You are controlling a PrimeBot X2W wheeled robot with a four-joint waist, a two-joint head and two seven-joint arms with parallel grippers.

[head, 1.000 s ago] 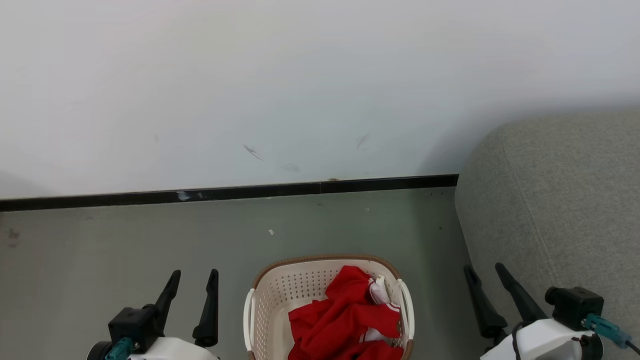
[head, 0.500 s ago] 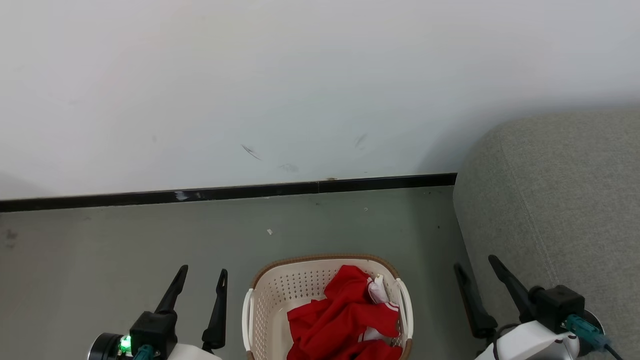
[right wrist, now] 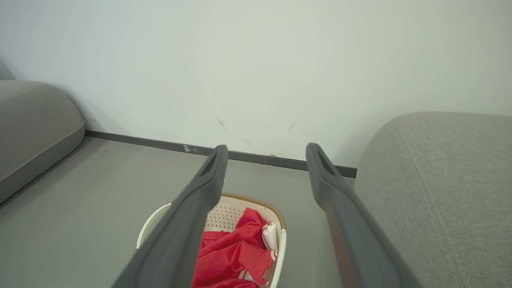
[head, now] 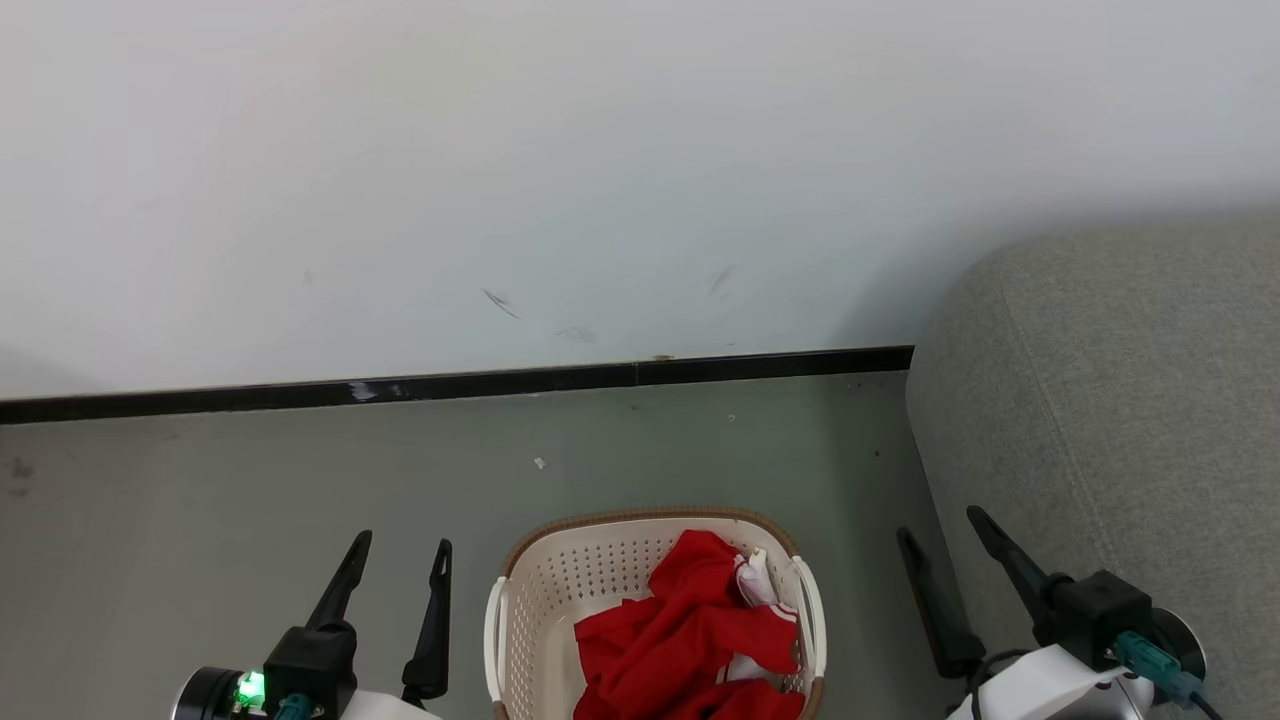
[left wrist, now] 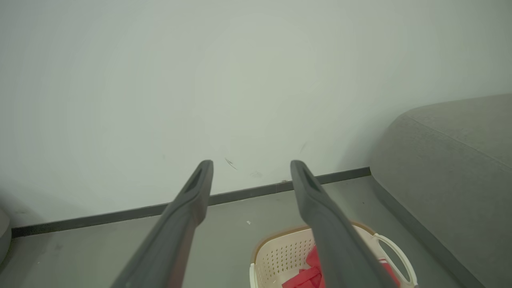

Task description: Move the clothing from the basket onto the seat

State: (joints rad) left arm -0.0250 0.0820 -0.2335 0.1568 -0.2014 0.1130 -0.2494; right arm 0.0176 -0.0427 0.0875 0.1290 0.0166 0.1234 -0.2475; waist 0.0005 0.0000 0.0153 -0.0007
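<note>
Shifted a little since a second ago, the right hand [head: 938, 522] is seen at lower right and the left hand [head: 403, 540] at lower left, both with fingers apart, nothing held. The seat [head: 1120, 400] is found at the right edge; the basket [head: 560, 580] is set on the floor [head: 250, 480] at bottom centre, the clothing [head: 680, 630] heaped inside it.

the basket [head: 540, 600] and clothing [head: 680, 640] are cut off by the bottom edge.
</note>
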